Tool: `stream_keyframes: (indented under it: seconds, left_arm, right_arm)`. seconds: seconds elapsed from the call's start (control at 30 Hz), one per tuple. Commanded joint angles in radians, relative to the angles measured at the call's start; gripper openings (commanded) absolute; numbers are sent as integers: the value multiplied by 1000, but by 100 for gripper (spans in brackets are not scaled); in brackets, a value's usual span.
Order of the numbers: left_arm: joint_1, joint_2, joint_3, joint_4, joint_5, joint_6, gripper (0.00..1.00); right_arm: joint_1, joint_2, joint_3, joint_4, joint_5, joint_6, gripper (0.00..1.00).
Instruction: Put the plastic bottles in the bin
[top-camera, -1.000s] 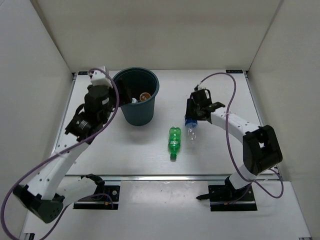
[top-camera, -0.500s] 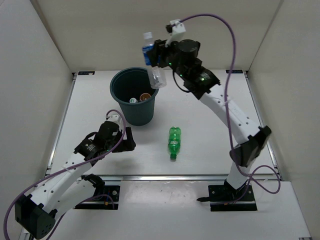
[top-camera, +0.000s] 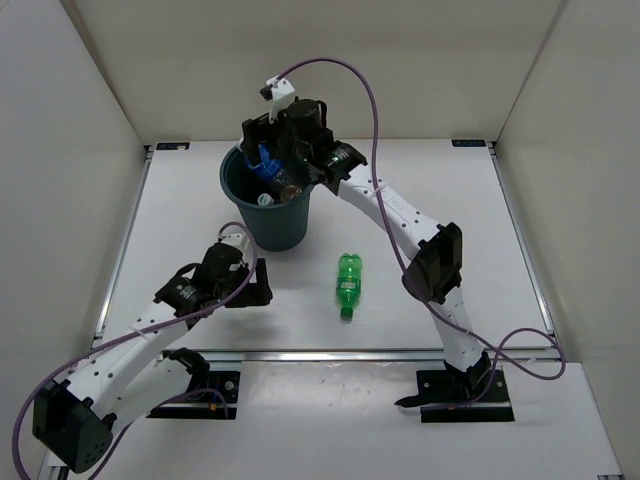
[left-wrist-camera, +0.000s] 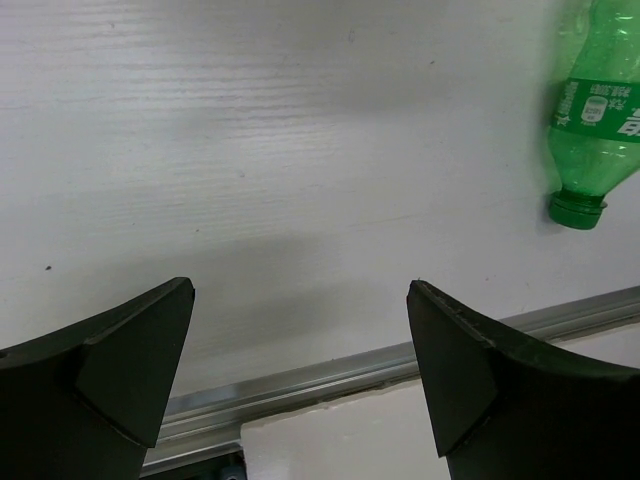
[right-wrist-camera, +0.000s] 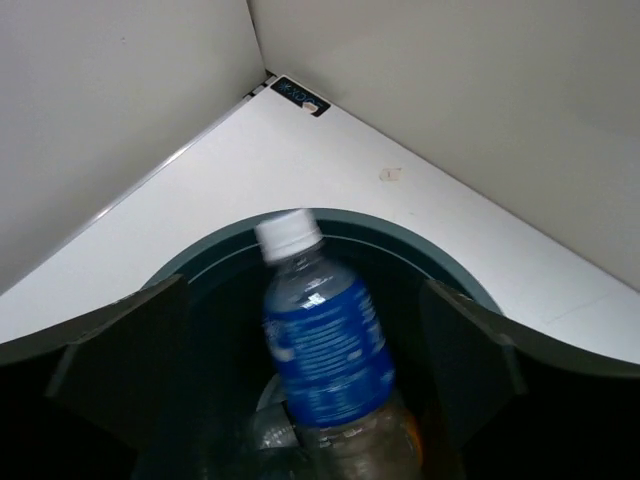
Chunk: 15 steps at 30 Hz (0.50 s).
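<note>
Grained white tabletop, round tapered bin, clear blue-labelled bottle, green bottle

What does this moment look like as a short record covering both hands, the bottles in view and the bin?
left hand: open, empty, low over the table
right hand: open, above the bin's mouth
blue-label bottle: between the right hand's fingers, touching neither, lower end inside the bin
green bottle: lying on the table outside the bin, cap toward the near edge
bin: upright, other bottles inside, partly hidden
left to do: green bottle
</note>
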<state>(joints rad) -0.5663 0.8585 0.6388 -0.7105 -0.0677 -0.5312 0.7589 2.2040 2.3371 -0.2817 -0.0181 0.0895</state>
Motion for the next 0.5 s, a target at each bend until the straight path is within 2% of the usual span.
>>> stream_keyframes:
  seconds: [0.0,0.07,0.17,0.23,0.27,0.33,0.4,0.47]
  left_arm:
    - [-33,36,73,58,3,31,99]
    - [-58,80,105,83,5,33,98]
    - [-127,171,174,141,-7,34,99]
    - [-200,261,223,172,-24,40,99]
    - [-228,313,273,196,-33,42,99]
    - [-271,397,318,210,-40,42,98]
    - [-308,488,376,215,-32,33,99]
    - [-355,595,438,230,-29,34,99]
  right_arm:
    - [7,-144,28,27,15,-43,99]
    - [3,-193,4,-8,44,-63,99]
    - [0,-327,-152,-51,113,-53,99]
    - [-12,-443,-386,-41,211,-28,99]
    - [-18,-574,-523,-21,251,-19,99]
    - [-58,-703,-707,-19,273,35,99]
    - [-145,-823,-872,-71,232,163,99]
    - [-284,-971,-1075,-106,163,232,99]
